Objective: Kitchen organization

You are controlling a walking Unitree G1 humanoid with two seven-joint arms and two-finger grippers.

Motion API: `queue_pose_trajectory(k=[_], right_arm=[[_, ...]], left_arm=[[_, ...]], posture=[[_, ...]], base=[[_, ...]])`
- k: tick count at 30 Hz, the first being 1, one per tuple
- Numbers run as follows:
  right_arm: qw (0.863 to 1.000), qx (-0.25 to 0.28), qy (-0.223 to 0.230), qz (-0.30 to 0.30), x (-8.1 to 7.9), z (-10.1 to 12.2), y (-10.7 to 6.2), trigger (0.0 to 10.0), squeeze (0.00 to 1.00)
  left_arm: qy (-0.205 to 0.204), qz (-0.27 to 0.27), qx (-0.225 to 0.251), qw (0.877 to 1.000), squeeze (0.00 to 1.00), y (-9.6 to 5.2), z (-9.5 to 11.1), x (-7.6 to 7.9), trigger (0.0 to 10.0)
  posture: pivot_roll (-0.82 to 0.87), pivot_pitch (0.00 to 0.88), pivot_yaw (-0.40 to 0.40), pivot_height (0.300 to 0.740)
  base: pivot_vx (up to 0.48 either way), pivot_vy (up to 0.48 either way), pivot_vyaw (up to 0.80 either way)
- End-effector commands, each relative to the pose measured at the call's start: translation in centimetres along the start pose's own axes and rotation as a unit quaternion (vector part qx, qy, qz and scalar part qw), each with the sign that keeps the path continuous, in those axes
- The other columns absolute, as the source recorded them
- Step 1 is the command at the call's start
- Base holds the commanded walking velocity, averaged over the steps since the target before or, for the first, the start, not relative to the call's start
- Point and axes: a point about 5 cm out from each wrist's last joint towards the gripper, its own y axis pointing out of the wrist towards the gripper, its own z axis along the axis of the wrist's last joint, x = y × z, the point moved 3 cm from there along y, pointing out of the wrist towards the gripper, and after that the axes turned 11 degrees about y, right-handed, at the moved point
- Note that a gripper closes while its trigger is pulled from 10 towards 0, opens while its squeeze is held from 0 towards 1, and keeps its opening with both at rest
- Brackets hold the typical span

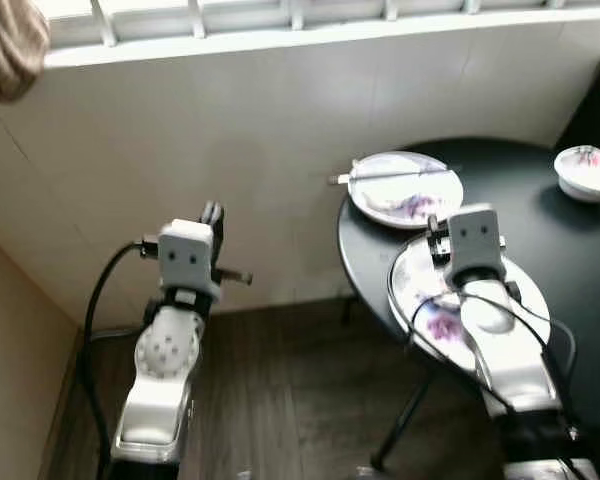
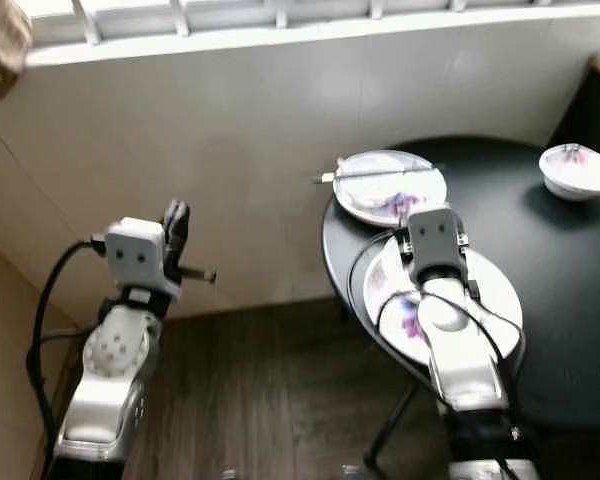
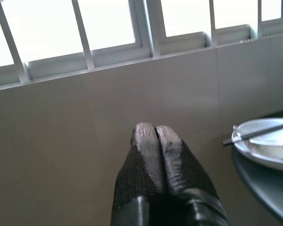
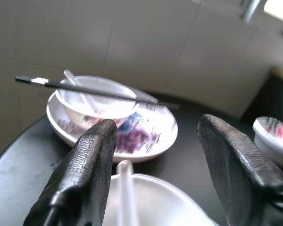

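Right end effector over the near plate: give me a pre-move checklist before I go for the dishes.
1. Right end effector open: ok, fingers spread wide.
2. Right end effector over the near plate: ok.
3. Chopsticks stable: not ok, they lie loose across the small bowl on the far plate.
4. Near plate safely on the black table: not ok, it sits at the edge.
5. Left end effector idle: ok, shut, facing the wall.

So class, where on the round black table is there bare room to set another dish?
Free: the dark top between the far floral plate with chopsticks and the small white bowl. Crowded: the left edge, where the near plate sits under the open right gripper.
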Motion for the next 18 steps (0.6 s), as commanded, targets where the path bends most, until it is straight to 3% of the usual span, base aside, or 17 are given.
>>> queue_pose_trajectory(k=[1,9,15,18], right_arm=[[1.000,0.015,-0.019,0.018,-0.4,0.6,-0.3,10.0,0.00],[0.995,-0.020,-0.028,0.089,-1.5,-0.4,-2.8,10.0,0.00],[0.992,-0.042,-0.030,0.119,-2.1,-0.9,-5.0,10.0,0.00],[0.992,-0.058,-0.035,0.103,-1.6,-1.7,-5.2,10.0,0.00]], left_arm=[[0.003,-0.001,-0.005,1.000,0.00,-0.1,-0.1,0.2,10.0],[0.023,0.007,-0.018,1.000,0.00,-0.5,-0.7,-0.5,10.0],[0.043,0.016,-0.030,0.998,0.00,-0.8,-1.3,-1.0,10.0],[0.046,0.017,-0.031,0.998,0.00,-0.8,-1.3,-1.0,10.0]], posture=[[-0.02,0.029,0.013,0.740],[-0.03,0.035,0.001,0.740],[-0.04,0.037,-0.004,0.740],[-0.04,0.035,0.001,0.740]], base=[[0.000,0.000,0.00],[0.000,0.000,0.00],[0.000,0.000,0.00],[0.000,0.000,0.00]])
